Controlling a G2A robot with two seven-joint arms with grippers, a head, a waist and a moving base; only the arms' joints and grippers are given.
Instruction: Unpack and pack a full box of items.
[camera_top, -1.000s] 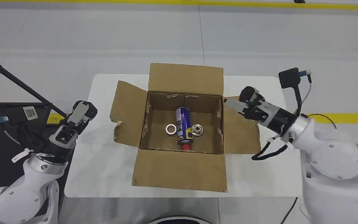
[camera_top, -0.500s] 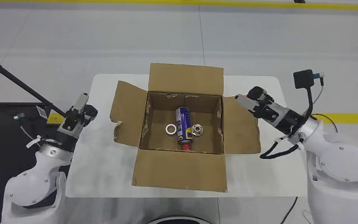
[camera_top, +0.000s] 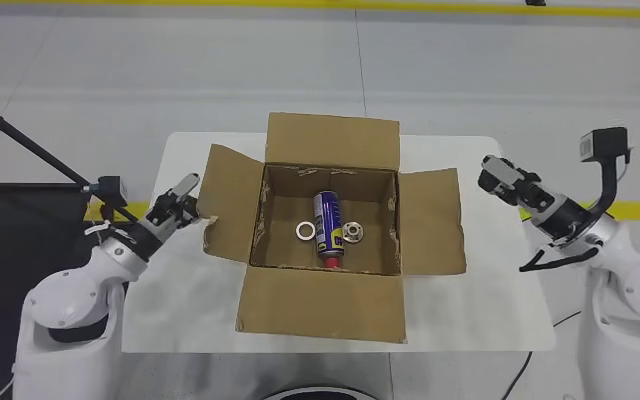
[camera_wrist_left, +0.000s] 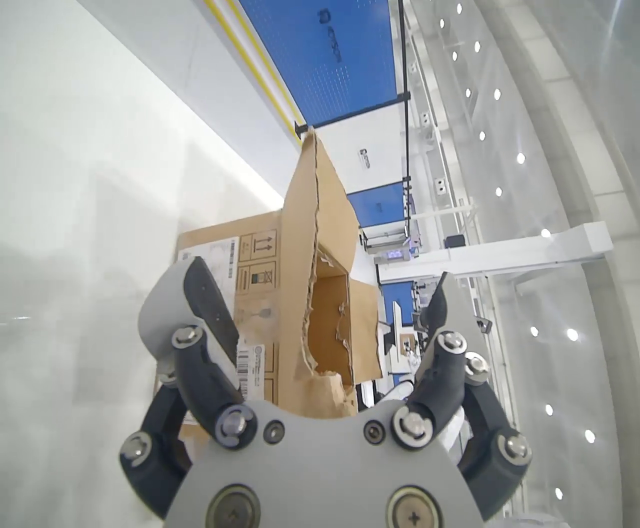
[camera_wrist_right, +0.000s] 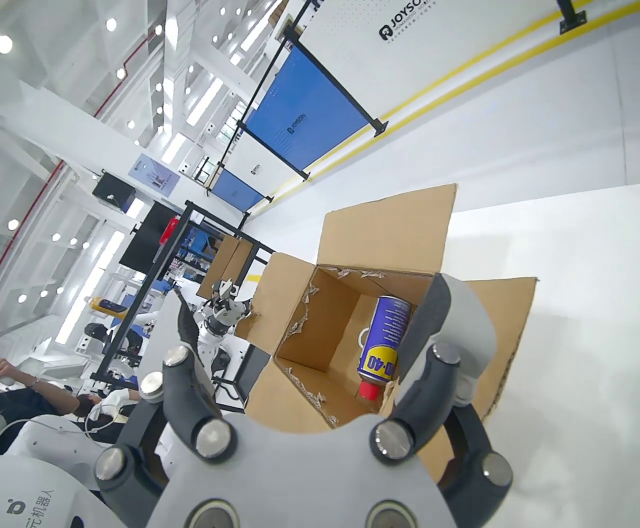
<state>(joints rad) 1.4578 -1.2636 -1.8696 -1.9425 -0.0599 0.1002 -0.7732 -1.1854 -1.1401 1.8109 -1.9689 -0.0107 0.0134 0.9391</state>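
Observation:
An open cardboard box stands mid-table with all its flaps folded out. Inside lie a blue spray can with a red cap, a pale ring and a small metal part. My left gripper is open just beside the torn edge of the left flap; in the left wrist view that flap stands between the spread fingers of the left gripper. My right gripper is open, clear of the right flap. The right wrist view looks past the right gripper at the spray can.
The white table has bare room on both sides of the box and a strip in front. A black stand leg and a dark surface lie off the table's left edge.
My left arm has swung in toward the box's left flap. My right arm has pulled back to the right, off the right flap.

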